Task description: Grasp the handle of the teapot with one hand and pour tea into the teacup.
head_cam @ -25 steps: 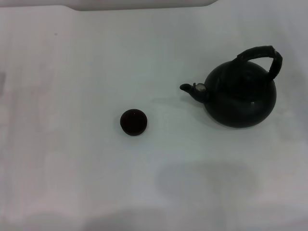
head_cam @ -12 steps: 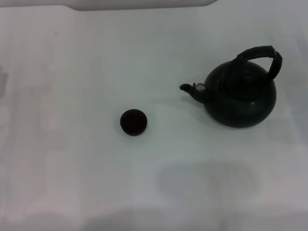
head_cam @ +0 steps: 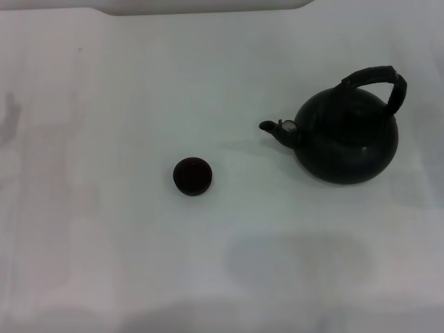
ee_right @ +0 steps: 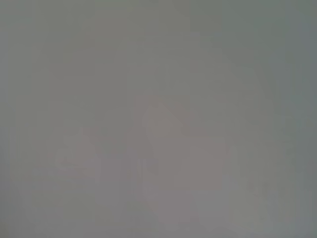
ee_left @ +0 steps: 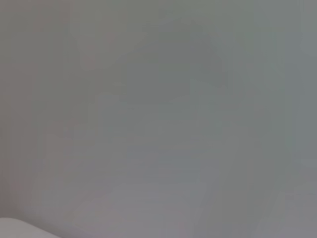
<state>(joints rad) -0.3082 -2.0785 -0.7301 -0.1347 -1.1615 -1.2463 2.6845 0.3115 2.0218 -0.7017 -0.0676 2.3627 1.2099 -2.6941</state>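
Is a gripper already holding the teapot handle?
No: in the head view the handle arches free above the teapot, with no gripper in sight.

The place reads as a plain test or lab setup rather than a home: a bare white desk (head_cam: 104,243) fills the head view, carrying only a black teapot (head_cam: 347,142) and a small dark teacup (head_cam: 192,176). No furnishings or walls show; both wrist views give just blank grey surface.
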